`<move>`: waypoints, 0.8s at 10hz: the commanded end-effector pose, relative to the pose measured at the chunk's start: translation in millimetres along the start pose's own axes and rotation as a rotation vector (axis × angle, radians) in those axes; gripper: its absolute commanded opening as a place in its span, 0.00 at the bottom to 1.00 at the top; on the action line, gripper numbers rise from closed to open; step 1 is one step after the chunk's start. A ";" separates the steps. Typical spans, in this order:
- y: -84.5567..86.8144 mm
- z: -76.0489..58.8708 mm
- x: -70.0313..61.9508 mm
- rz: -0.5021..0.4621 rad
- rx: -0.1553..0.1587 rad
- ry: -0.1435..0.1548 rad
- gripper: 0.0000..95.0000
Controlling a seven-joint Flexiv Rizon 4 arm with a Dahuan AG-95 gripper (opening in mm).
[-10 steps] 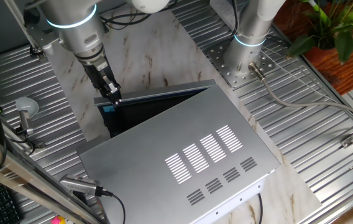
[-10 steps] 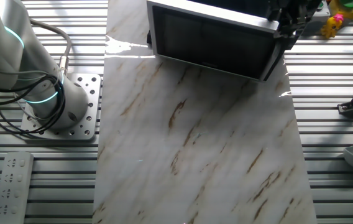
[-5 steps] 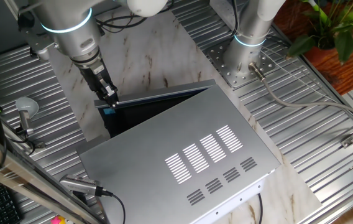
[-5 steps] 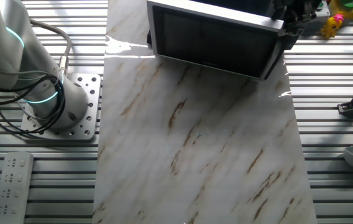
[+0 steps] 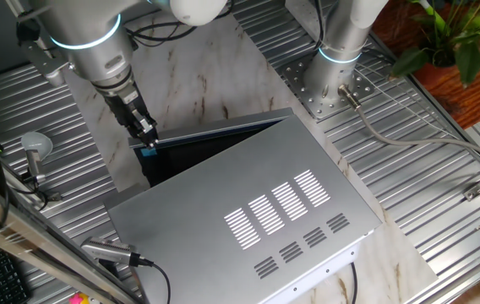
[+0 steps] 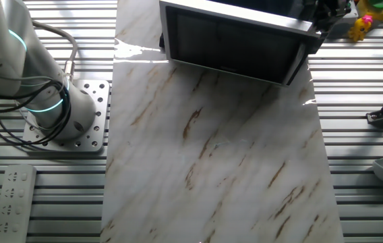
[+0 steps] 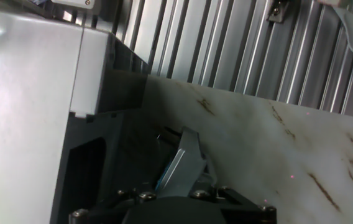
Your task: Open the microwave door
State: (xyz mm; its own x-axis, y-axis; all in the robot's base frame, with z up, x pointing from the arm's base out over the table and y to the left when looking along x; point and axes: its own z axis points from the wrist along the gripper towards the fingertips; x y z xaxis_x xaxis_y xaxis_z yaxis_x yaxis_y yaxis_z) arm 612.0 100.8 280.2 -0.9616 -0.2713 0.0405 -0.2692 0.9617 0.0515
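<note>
The microwave door (image 5: 215, 131) stood ajar, swung a little way out from the microwave (image 5: 248, 211), which sat on the marbled worktop (image 6: 212, 155), so a dark wedge showed between them. The gripper (image 5: 147, 135) sat right at the door's free corner by the small blue mark (image 5: 147, 149), the far-from-hinge spot where a pull would turn the panel most easily. Whether the fingers actually pinched that edge, I couldn't tell.
</note>
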 end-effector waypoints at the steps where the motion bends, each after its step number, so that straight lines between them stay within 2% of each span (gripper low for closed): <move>1: 2.9 -3.1 -2.7 0.009 -0.008 0.001 0.40; 3: 7.1 -6.1 -7.0 0.022 -0.015 0.002 0.40; 6: 23.0 -7.9 -13.4 0.070 -0.032 0.001 0.40; 7: 27.0 -6.7 -15.5 0.078 -0.032 0.000 0.20; 8: 30.6 -4.8 -17.8 0.085 -0.034 -0.002 0.20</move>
State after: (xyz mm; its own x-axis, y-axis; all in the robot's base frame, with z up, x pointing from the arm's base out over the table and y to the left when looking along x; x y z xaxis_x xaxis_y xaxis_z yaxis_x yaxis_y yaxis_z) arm 621.3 135.2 285.9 -0.9814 -0.1870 0.0446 -0.1830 0.9798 0.0812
